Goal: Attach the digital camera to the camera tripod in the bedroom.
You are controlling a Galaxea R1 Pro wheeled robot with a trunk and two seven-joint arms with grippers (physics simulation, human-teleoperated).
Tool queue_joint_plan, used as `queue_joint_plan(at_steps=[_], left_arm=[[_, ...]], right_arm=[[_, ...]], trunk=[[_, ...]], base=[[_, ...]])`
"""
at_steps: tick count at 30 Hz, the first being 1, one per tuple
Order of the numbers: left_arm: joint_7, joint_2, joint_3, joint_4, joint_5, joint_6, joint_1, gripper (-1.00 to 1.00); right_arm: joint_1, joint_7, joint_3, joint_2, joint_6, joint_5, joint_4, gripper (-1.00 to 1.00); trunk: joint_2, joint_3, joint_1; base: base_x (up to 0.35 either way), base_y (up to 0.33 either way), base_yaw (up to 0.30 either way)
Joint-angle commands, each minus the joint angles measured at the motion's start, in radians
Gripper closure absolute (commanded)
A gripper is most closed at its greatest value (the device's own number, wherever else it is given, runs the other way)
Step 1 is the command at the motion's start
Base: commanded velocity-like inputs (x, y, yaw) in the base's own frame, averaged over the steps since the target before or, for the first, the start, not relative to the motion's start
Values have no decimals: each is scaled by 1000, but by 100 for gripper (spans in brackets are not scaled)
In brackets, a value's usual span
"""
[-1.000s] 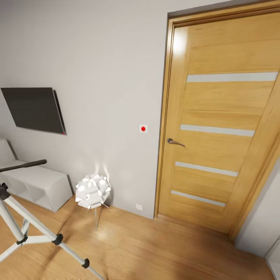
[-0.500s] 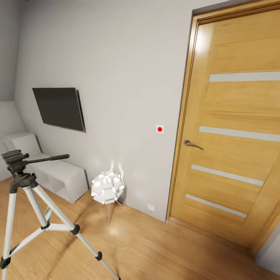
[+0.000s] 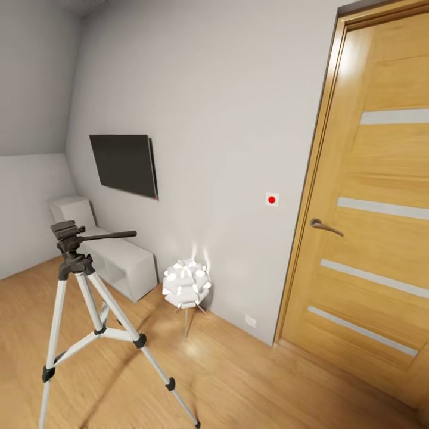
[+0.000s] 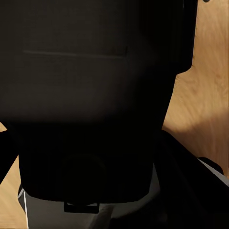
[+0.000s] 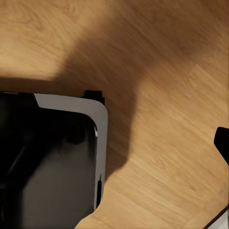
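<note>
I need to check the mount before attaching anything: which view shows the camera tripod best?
The head view: the camera tripod stands whole on the wood floor, head and pan handle clear. Both wrist views show dark robot parts over floor, no recognisable tripod.

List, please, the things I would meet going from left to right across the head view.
camera tripod → black wall screen → white floor lamp → red wall button → door handle on the wooden door.

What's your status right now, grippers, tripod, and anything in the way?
Grippers: state can't be told. Camera tripod upright on the wood floor, head bare, no camera mounted. White floor lamp stands beyond it by the wall; door shut.
</note>
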Motion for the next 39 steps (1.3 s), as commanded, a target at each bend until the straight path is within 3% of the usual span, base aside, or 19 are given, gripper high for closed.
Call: queue_joint_plan(at_steps=[1,39], left_arm=[[-4,0,-8,1,9,1,0,100],[-4,-20,-8,0,7,0,0,100]], right_arm=[[-1,2,-8,0,2,8,1,-100],[-1,-5,-8,3,15,8,2,-100]], trunk=[[-1,0,0],[-1,0,0]], base=[[0,0,274],[0,0,274]])
